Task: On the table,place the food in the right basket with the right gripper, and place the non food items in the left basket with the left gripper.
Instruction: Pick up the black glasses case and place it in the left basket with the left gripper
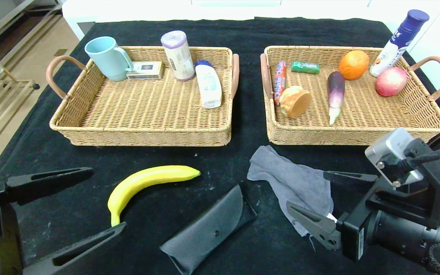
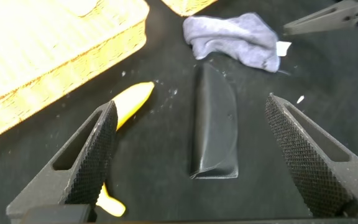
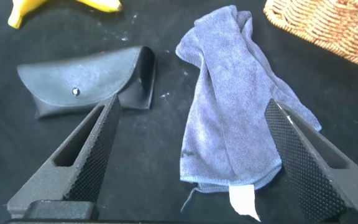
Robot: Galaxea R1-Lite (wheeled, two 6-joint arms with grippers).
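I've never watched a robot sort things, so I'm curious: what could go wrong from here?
1. The banana is food, yet lies nearer the open left end effector; that end effector must reach across.
2. The right end effector hovers over the grey cloth, a non-food item; it may grab it.
3. The glasses case lies flat, possibly awkward to pinch.

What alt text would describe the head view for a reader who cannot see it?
A banana, black case and grey cloth lie on the table before two filled wicker baskets. The open left gripper and right gripper sit low at the near edge.
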